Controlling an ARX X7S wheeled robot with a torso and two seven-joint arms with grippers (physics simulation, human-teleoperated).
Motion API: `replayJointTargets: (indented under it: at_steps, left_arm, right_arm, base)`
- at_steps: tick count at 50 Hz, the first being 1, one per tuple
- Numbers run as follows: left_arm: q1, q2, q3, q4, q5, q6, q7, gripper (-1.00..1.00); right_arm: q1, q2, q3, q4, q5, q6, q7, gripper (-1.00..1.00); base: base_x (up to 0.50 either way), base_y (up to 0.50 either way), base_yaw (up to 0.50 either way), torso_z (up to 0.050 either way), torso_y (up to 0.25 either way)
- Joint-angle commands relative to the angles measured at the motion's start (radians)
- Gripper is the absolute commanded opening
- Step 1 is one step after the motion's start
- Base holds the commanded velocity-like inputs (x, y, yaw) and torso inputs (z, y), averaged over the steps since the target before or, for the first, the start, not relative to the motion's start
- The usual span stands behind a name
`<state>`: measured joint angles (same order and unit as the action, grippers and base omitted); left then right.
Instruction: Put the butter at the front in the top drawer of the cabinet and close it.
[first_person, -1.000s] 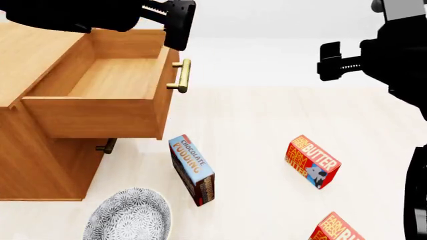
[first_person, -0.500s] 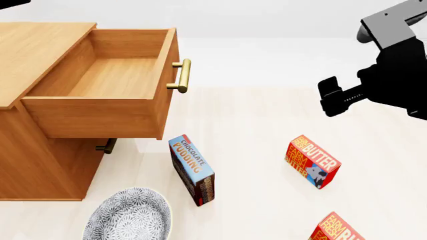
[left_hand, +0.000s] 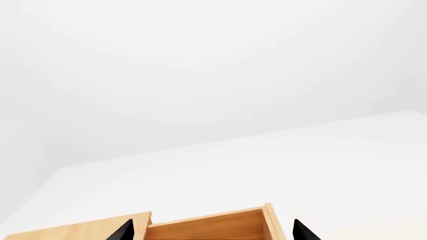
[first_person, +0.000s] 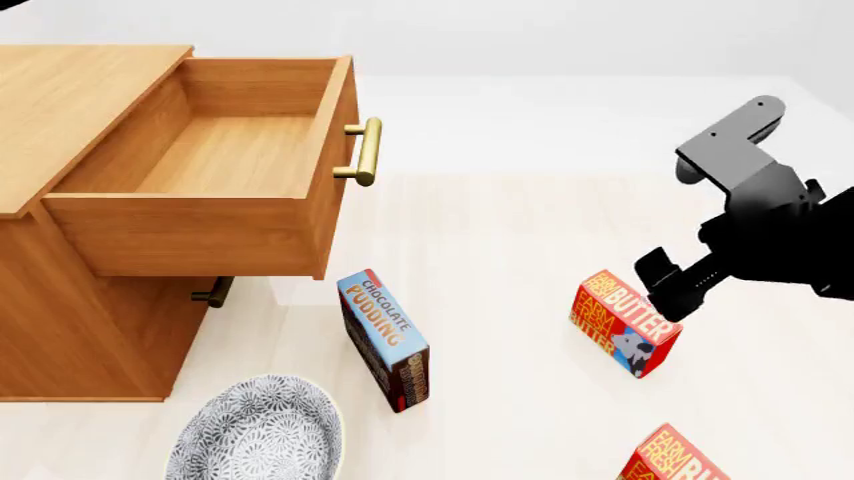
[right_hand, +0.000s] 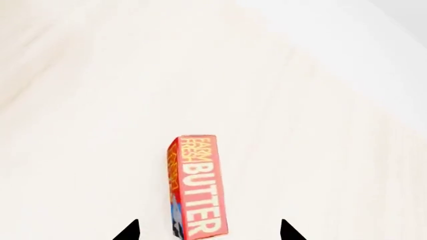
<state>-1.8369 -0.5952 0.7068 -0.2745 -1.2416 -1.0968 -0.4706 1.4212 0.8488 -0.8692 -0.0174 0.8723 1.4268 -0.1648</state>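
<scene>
The cabinet stands at the left with its top drawer pulled open and empty. Two red butter boxes lie on the floor at the right: one farther from me, one nearer, cut by the view's bottom edge. My right gripper hovers high above the farther butter. In the right wrist view that butter lies between the gripper's open, empty fingertips. My left gripper is open and empty high above the drawer, out of the head view.
A blue-topped chocolate pudding box stands in front of the cabinet. A patterned grey plate lies near the bottom left. The drawer's brass handle juts toward the middle. The lower drawer's handle shows under the open drawer.
My left arm has risen out of the head view at the upper left. My right gripper has come down from the upper right toward the farther butter, still high above it.
</scene>
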Motion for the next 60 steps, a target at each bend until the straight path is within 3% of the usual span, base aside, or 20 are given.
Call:
replayJointTargets:
  at_steps: [1, 32, 60]
  left_arm:
    - [-0.003, -0.003, 0.009, 0.005, 0.007, -0.007, -0.007, 1.00]
    - [-0.016, -0.002, 0.026, 0.004, 0.016, -0.031, -0.034, 1.00]
    - [0.005, -0.010, 0.012, 0.028, 0.031, 0.020, -0.045, 1.00]
  right_arm:
    - [-0.030, 0.016, -0.087, 0.047, -0.035, -0.083, -0.049, 1.00]
    - [-0.089, -0.110, -0.215, 0.395, -0.208, -0.336, -0.142, 1.00]
    - [-0.114, -0.152, -0.226, 0.487, -0.226, -0.391, -0.162, 1.00]
  base:
    - [0.00, 0.00, 0.00, 0.000, 0.000]
    - [0.00, 0.00, 0.00, 0.000, 0.000]
    - [0.00, 0.00, 0.00, 0.000, 0.000]
